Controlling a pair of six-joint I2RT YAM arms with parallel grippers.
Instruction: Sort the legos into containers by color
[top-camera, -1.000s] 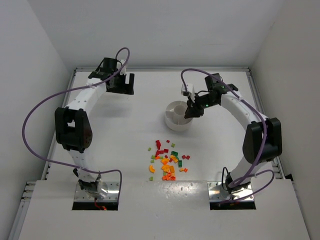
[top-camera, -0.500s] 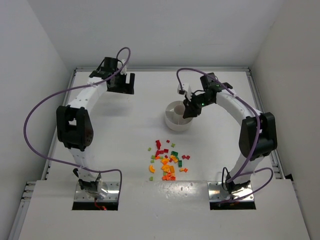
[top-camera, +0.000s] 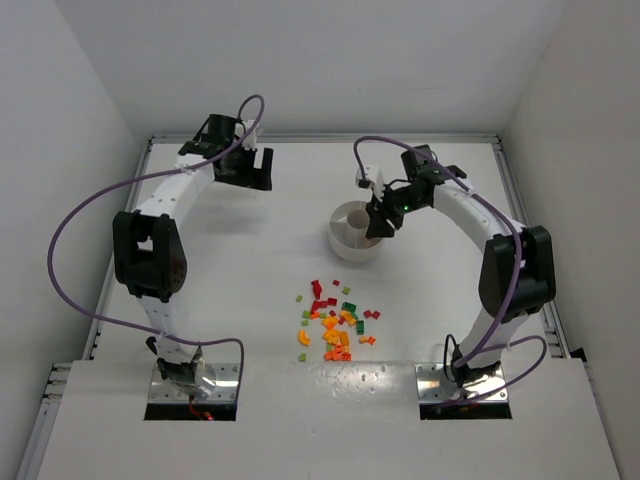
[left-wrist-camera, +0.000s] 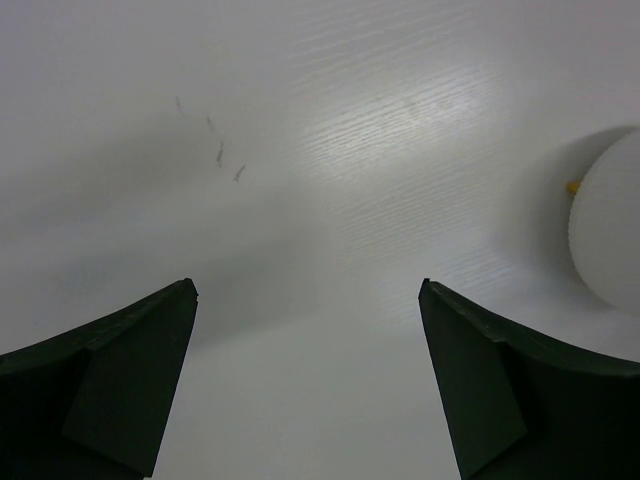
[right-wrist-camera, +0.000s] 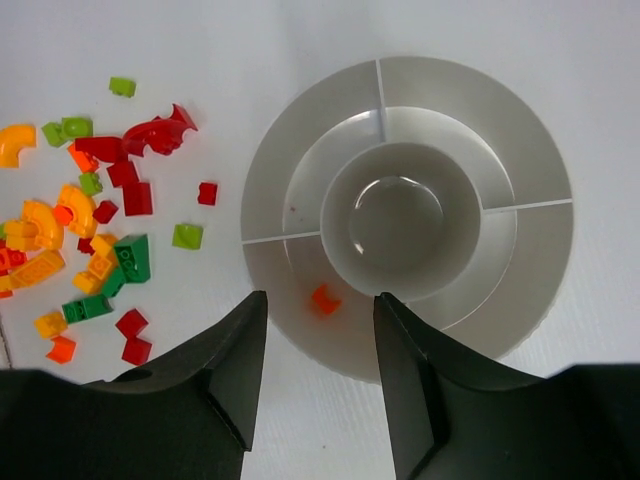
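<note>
**White table, one brick sorted, a mixed heap waiting**

White table (top-camera: 250, 270) and bare white walls frame the scene. The legos (top-camera: 335, 320) lie in a tight heap of red, orange, yellow and green near the front of the table, well apart from the round white dish (right-wrist-camera: 300, 160). One orange brick (right-wrist-camera: 323, 298) sits in the wedge nearest the camera in the right wrist view, close to a dividing wall. No brick shows clearly in the other three wedges or in the central cup (right-wrist-camera: 400, 215).

The right fingers (right-wrist-camera: 215, 390) hang over the dish's right rim, spread apart, with nothing between them. The left fingers (left-wrist-camera: 110, 380) are also wide apart and empty, over bare table at the far left, with the dish's edge just in their view.

The risks probably lie in the heap. The bricks touch and overlap, and each is far smaller than the fingers, so one pinch could lift two colours or scatter neighbours. Red and orange pieces lie mixed and look alike. A brick released over a wall may fall into the wrong wedge, and a low pass could nudge the light dish.

Compared with a second ago, the right arm (top-camera: 500, 235) has swung slightly left over the dish. The heap looks unchanged.
</note>
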